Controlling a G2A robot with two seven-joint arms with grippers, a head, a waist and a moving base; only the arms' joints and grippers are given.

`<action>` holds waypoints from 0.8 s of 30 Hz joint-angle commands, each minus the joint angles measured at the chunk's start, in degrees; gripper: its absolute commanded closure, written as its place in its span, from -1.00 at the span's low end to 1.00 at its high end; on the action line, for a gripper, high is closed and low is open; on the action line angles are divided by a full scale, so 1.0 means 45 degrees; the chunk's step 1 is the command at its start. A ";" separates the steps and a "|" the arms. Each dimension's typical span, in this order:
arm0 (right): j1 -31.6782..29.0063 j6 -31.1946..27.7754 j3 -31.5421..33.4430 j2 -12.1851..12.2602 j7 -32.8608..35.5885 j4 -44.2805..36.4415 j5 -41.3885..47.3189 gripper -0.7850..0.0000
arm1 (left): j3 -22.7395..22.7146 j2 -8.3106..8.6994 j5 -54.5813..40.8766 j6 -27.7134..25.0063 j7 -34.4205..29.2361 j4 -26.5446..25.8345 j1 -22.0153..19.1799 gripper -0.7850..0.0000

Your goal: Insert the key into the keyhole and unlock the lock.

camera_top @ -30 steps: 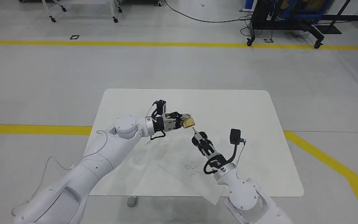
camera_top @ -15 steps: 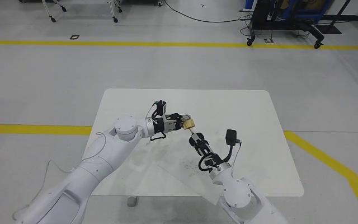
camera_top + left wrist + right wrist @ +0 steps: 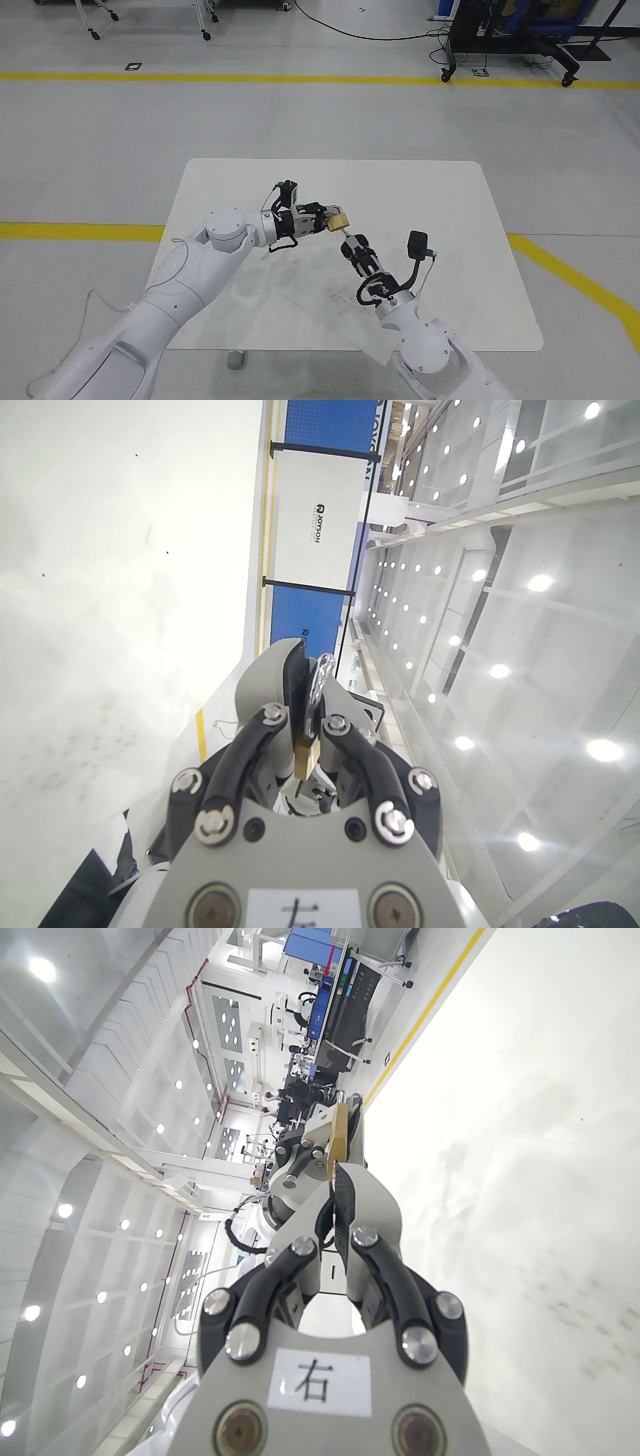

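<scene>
Right gripper (image 3: 353,244) had nudged toward 3 o'clock, clenched on the light, stiff key (image 3: 346,233), best pinched at its bow; at its 11 o'clock, left gripper (image 3: 322,217) clamped the dense, probably slick lock (image 3: 337,219).

Shifted the right tool (image 3: 351,241) with the key (image 3: 347,233) slightly aside, toward the left tool (image 3: 322,218), half a second ago. Then swung back out to nearly the first spot. Drew the right forearm in a little overall.
</scene>
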 commanded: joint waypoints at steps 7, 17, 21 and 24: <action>0.0252 0.0300 -0.0351 -0.0205 -0.0481 0.0284 -0.0295 1.00 | -0.0263 -0.0089 0.0159 0.0127 -0.0108 0.0007 0.0117 1.00; 0.0152 -0.0041 -0.0364 -0.0384 -0.1171 0.0266 -0.0556 1.00 | -0.0607 -0.0198 0.0241 0.0478 0.0043 0.0070 0.0261 1.00; 0.0104 -0.0407 -0.0662 -0.0424 -0.1986 0.0371 -0.2326 1.00 | -0.0756 -0.0263 -0.0118 0.1167 0.0168 0.0154 0.0343 1.00; 0.0168 -0.0304 -0.0952 -0.0467 -0.2380 0.0571 -0.3696 1.00 | -0.0651 -0.0329 -0.0405 0.2546 -0.0358 0.0311 0.0269 1.00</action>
